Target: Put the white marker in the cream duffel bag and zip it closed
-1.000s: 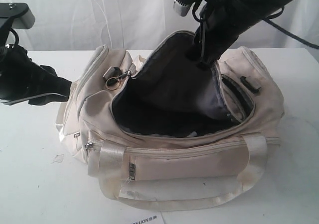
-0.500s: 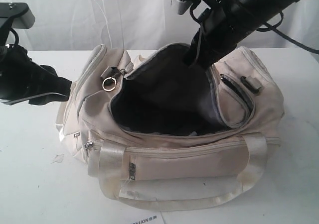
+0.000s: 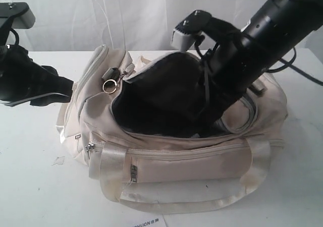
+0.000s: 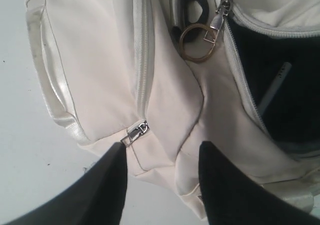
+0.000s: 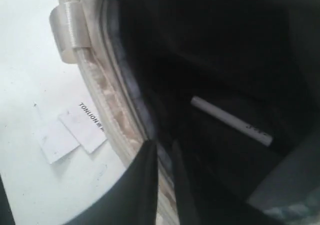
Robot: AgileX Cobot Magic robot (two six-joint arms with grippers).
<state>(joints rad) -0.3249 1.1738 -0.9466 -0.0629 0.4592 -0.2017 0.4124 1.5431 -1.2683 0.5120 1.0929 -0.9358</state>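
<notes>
Left gripper [image 4: 160, 152] hangs as before at the end of the cream duffel bag [image 3: 176, 162], its black fingers well apart and holding nothing. The bag is soft matte cloth with a satiny strap handle [image 3: 171, 203] and its zip is open. The slim, round white marker [image 5: 231, 121] lies inside on the dark lining. The right gripper [image 5: 162, 147], a second ago up at the far rim, is now low at the front rim, its fingers almost together with nothing between them.

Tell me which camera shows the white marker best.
The right wrist view: the white marker lies on the dark lining inside the cream duffel bag, printed text visible. The left wrist view catches only a pale sliver through the opening; the exterior view doesn't clearly show it.
</notes>
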